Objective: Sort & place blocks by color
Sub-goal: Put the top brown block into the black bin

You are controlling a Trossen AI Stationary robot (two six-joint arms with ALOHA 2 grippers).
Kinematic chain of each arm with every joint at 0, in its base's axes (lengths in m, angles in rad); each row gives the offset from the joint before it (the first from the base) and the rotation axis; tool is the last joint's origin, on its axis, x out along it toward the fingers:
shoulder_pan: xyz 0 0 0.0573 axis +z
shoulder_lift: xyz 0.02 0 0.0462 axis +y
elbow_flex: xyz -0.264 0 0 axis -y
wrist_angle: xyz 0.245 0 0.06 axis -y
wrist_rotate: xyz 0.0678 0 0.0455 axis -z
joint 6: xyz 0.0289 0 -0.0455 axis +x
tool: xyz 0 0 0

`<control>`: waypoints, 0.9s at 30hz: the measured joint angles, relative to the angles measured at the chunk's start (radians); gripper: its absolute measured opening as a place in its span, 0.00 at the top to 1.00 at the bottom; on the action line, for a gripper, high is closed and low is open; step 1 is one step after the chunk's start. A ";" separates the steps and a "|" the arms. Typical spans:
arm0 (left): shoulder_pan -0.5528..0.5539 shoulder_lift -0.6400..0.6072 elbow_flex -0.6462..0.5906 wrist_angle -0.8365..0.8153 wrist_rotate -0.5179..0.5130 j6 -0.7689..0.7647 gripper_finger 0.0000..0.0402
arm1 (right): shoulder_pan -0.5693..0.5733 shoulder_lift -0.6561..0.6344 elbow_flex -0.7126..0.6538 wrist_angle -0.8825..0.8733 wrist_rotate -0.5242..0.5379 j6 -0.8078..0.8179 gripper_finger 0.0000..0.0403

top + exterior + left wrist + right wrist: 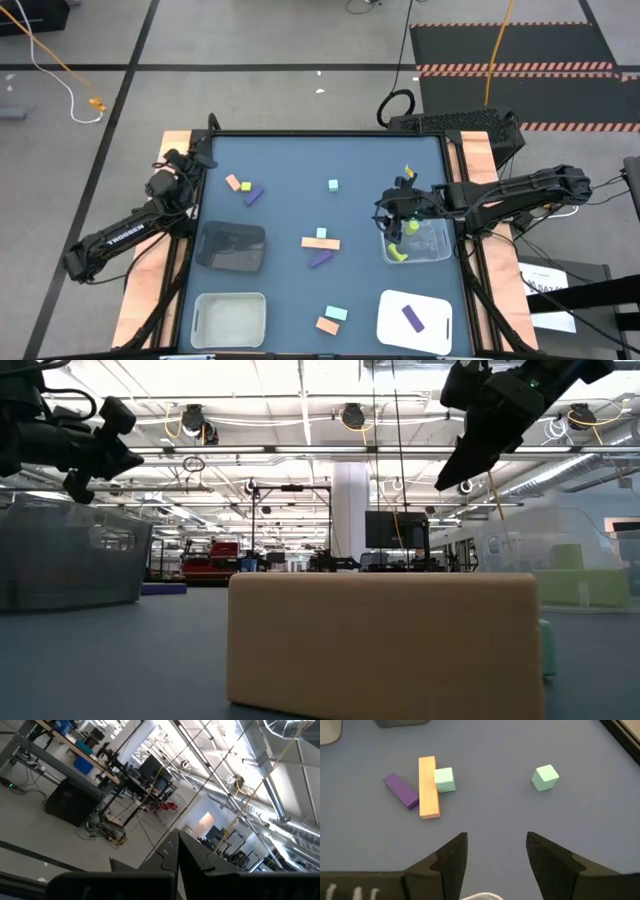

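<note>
Your right pincer hangs apart over the dark blue table; your left pincer, fingers together, faces the workshop room.

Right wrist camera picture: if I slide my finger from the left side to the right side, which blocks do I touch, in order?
purple bar → orange bar → mint cube touching the orange bar → lone mint cube

a slate-blue surface is dotted with two mint-green cubes, an orange bar and a purple bar.
</note>
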 joint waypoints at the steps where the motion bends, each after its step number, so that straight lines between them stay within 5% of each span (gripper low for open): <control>1: -0.001 0.000 0.000 -0.003 0.001 -0.001 0.98 | 0.000 0.000 0.000 0.005 0.000 -0.001 0.52; 8: -0.001 0.000 0.000 -0.016 0.036 -0.002 0.98 | 0.000 0.000 0.000 0.010 0.000 0.011 0.52; 13: -0.001 0.000 0.000 0.032 0.176 -0.002 0.98 | 0.000 0.000 0.000 0.010 0.000 0.003 0.52; 21: -0.001 0.000 0.000 0.241 0.619 -0.039 0.98 | 0.000 0.000 0.001 0.011 0.000 0.002 0.52; 27: -0.001 0.000 0.000 0.284 0.631 -0.065 0.98 | 0.000 0.000 0.002 0.012 0.000 -0.005 0.52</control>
